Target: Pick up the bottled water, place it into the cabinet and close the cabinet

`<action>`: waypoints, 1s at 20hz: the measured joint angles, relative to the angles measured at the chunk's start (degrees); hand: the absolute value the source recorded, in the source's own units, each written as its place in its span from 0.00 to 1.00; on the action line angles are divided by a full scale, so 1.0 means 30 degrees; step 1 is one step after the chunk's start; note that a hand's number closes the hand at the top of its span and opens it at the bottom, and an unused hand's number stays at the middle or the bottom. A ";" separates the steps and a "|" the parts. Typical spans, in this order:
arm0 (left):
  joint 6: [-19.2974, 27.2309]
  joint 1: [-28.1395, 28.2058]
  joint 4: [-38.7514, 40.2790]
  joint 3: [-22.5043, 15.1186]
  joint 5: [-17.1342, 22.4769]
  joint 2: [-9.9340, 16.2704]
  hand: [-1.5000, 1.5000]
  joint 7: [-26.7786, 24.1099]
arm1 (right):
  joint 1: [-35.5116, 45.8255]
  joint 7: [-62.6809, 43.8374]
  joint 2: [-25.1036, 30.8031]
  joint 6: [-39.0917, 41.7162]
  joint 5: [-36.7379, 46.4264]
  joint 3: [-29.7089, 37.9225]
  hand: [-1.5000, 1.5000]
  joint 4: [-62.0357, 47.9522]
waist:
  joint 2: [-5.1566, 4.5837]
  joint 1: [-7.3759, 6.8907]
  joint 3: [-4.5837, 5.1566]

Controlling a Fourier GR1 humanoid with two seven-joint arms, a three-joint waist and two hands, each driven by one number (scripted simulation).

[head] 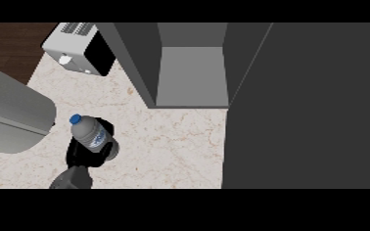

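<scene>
Head view, bottled water gripped in hand, cap up-left

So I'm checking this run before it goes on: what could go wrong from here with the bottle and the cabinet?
The left hand holds the water bottle low on the counter, well left of the open cabinet; the bottle may strike the cabinet's left wall on the way in. The toaster stands beside that wall, so a wide swing could clip it. The cabinet door, swung open at the right, needs no hand, and the right hand is out of view.
</scene>
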State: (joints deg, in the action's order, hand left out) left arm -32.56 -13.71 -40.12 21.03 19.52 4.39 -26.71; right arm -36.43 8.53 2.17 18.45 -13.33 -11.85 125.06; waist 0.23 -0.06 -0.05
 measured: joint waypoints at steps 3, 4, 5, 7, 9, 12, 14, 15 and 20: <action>0.0599 0.1080 -0.2665 -0.0808 0.0390 -0.0659 1.00 0.1384 | 0.0434 -0.0161 0.0062 -0.0012 -0.0200 0.0079 0.00 -0.0235 | 0.0005 -0.0056 -0.0004; 0.0786 0.1168 -0.3194 -0.0983 0.0444 -0.0712 1.00 0.1698 | 0.0436 0.0103 0.0116 0.0131 -0.0281 0.0192 0.00 -0.0468 | -0.0002 -0.0034 0.0001; 0.1066 0.1207 -0.3889 -0.1255 0.0633 -0.0866 1.00 0.2199 | 0.0464 0.0026 0.0012 -0.0013 -0.0137 0.0016 0.00 -0.0452 | -0.0005 -0.0025 -0.0002; 0.1918 0.1696 -0.5387 -0.2318 0.0992 -0.1092 1.00 0.2640 | 0.0331 0.0108 0.0088 0.0087 -0.0247 0.0022 0.00 -0.0453 | -0.0001 -0.0010 -0.0003; 0.2898 0.2112 -0.6919 -0.3492 0.1514 -0.1233 1.00 0.3104 | 0.0257 0.0088 -0.0002 -0.0036 -0.0200 -0.0159 0.00 -0.0286 | 0.0004 0.0005 0.0001; 0.4900 0.2576 -0.9331 -0.5450 0.2063 -0.1350 1.00 0.3729 | 0.0523 -0.0076 0.0075 -0.0060 -0.0409 -0.0045 0.00 -0.0369 | 0.0001 0.0004 0.0001; 0.6350 0.2420 -1.0465 -0.6590 0.2288 -0.1392 1.00 0.4121 | 0.0724 -0.0267 0.0149 -0.0062 -0.0668 0.0081 0.00 -0.0411 | -0.0013 0.0031 0.0002; 0.6945 0.2051 -1.0846 -0.6838 0.2352 -0.1407 1.00 0.4505 | 0.1092 -0.0240 0.0051 -0.0147 -0.0598 0.0093 0.00 -0.0747 | -0.0019 0.0037 0.0007; 1.0155 0.0391 -1.1182 -0.8927 0.2184 -0.1445 1.00 0.4558 | 0.0870 0.0068 0.0244 0.0110 -0.0676 0.0058 0.00 -0.0914 | -0.0046 0.0158 0.0009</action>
State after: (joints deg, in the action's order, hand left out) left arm -2.10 -12.54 -73.67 -5.75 26.07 0.06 -13.04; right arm -33.82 8.73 2.90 18.78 -15.36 -11.68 122.32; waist 0.09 0.42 -0.02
